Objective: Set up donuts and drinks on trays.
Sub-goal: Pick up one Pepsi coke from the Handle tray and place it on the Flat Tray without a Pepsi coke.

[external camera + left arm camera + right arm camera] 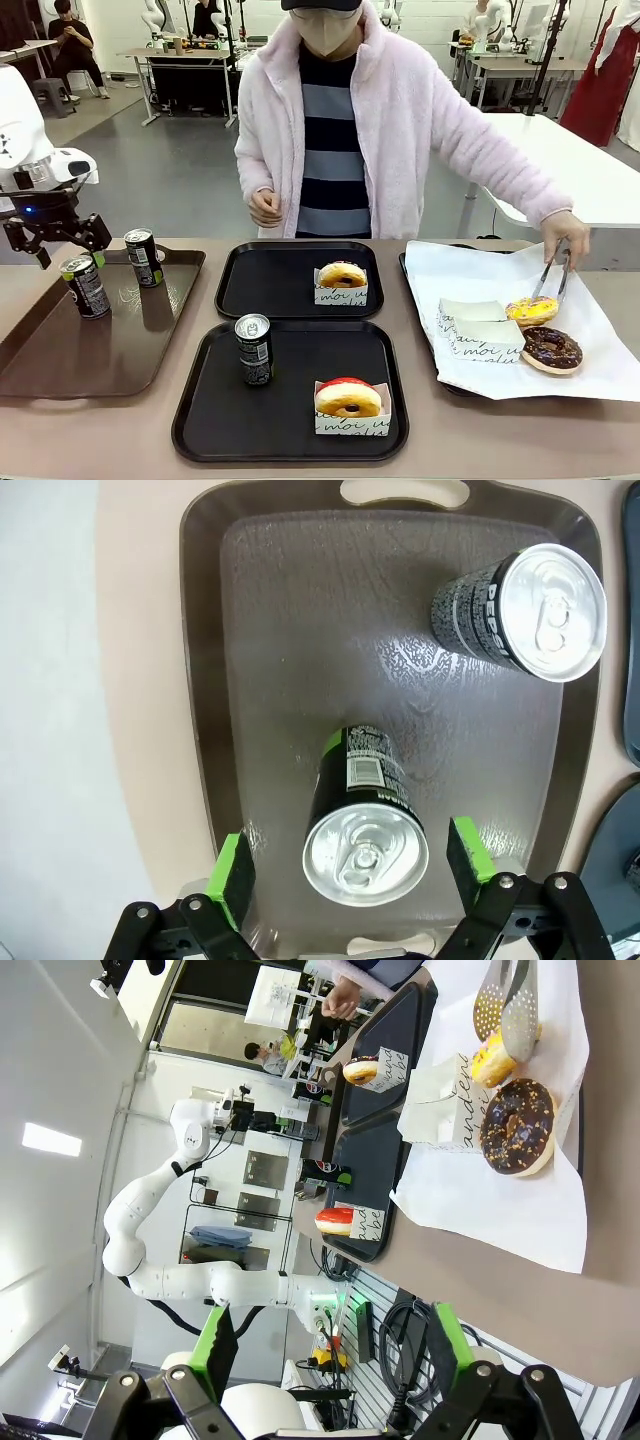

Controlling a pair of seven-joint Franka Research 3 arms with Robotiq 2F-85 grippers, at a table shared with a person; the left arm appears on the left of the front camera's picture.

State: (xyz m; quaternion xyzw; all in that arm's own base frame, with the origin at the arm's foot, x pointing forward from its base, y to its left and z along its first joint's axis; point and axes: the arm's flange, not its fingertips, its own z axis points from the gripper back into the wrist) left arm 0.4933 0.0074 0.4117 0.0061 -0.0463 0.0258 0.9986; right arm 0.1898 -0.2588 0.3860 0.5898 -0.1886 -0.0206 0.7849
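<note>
Two black trays lie mid-table. The far tray [262, 290] holds an orange donut [342, 275] in its sleeve. On the near tray [290, 425] stand a dark can [254, 349] and a red-glazed donut [347, 398]. Two more cans [85, 286] [143, 257] stand on the brown tray. My left gripper [70, 255] hovers open over the nearer can [365, 840], with the green pads [235, 875] on either side and apart from it. The other can [520, 610] stands farther up the tray. My right gripper [330, 1345] is open and holds nothing, off the table's end.
The brown tray [60, 350] sits at the left. A paper-lined tray [600, 360] at the right carries empty sleeves [480, 330], a chocolate donut [551, 349] and a yellow donut [532, 310]. The person's hand [565, 232] pinches the yellow donut with tongs [548, 275].
</note>
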